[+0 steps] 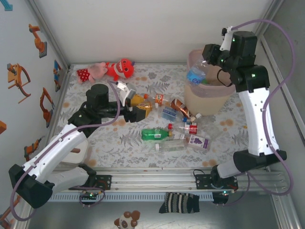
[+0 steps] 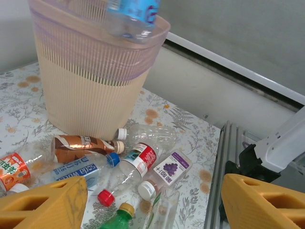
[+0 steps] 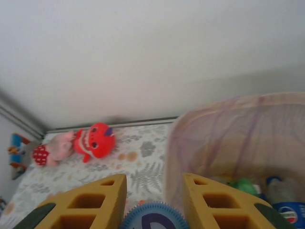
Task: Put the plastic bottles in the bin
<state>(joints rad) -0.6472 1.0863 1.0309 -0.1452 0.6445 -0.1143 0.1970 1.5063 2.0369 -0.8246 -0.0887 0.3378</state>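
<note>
Presently, a bottle (image 1: 196, 75) is gripped by right hand (image 1: 206, 61) over bin (image 1: 212, 102) at two o'clock; left hand (image 1: 143, 106) is released, empty.

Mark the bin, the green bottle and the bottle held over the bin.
bin (image 1: 208, 102): top view, cream lower wall.
green bottle (image 1: 149, 134): top view, middle of its body.
held bottle (image 1: 195, 75): top view, blue label.

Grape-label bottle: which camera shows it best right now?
Left wrist: the grape-label bottle lies close, its purple label facing the camera. Top external shows the same bottle small, on the near side of the bin.
</note>
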